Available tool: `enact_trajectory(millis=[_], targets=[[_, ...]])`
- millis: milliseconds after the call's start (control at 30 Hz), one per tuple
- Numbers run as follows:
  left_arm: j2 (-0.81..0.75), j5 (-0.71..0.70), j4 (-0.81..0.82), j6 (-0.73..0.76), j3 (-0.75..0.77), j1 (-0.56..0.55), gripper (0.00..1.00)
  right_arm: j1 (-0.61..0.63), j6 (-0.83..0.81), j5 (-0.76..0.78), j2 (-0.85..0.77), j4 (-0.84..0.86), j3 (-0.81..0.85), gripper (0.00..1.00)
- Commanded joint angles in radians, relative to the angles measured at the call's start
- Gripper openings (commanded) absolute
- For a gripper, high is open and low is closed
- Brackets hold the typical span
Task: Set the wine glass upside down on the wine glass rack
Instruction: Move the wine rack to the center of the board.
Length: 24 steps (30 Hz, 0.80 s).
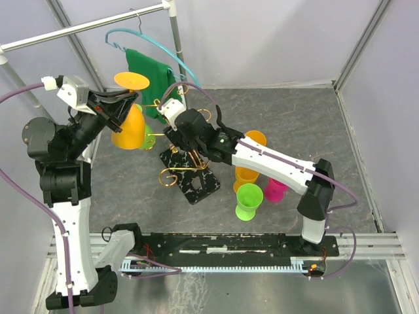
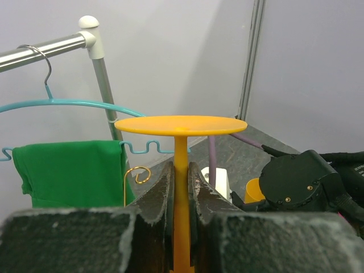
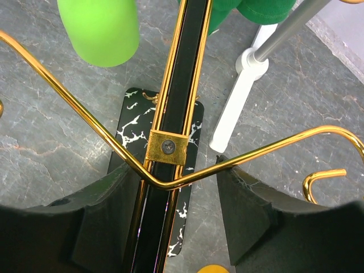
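From above, the left gripper (image 1: 123, 108) holds the orange wine glass (image 1: 129, 133) upside down, foot up and bowl down, raised over the far left of the table (image 1: 314, 124). The glass is just left of the rack (image 1: 191, 176) and not on it. The right gripper (image 1: 178, 145) reaches into the rack's gold arms above the black marbled base. A small green glass (image 1: 149, 139) sits at the rack's left side. Right of the rack stand 2 orange cups (image 1: 247, 174), a green cup (image 1: 249, 199) and a pink cup (image 1: 275, 189). Behind, a green cloth (image 1: 146, 69) hangs on a teal hanger (image 1: 157, 46) from a white rail (image 1: 85, 26).

In the left wrist view, the left gripper (image 2: 181, 170) has its fingers (image 2: 159, 196) clamped on the stem of the wine glass (image 2: 181, 125), with the flat foot level above them. The hanger (image 2: 68, 104), cloth (image 2: 68, 170) and rail (image 2: 51, 50) are on the left, with a gold scroll (image 2: 139, 173) of the rack below them.

In the right wrist view, the right gripper (image 3: 176, 170) has its fingers (image 3: 250, 216) apart, 1 on each side of the post of the rack (image 3: 182, 85). There is a gap at the right finger. 2 gold arms cross in front. The green glass (image 3: 99, 25) shows at the top left.
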Motion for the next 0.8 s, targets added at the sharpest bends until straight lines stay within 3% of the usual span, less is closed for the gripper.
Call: enact_trajectory(millis=[0,767], targets=[[-0.003,-0.021,0.029,-0.003,0.003,0.005,0.03,0.006,0.006,-0.019,0.070,0.059,0.096,0.38],[-0.015,-0.045,0.004,0.005,-0.016,0.004,0.03,-0.060,-0.004,0.045,0.289,0.047,0.365,0.38]])
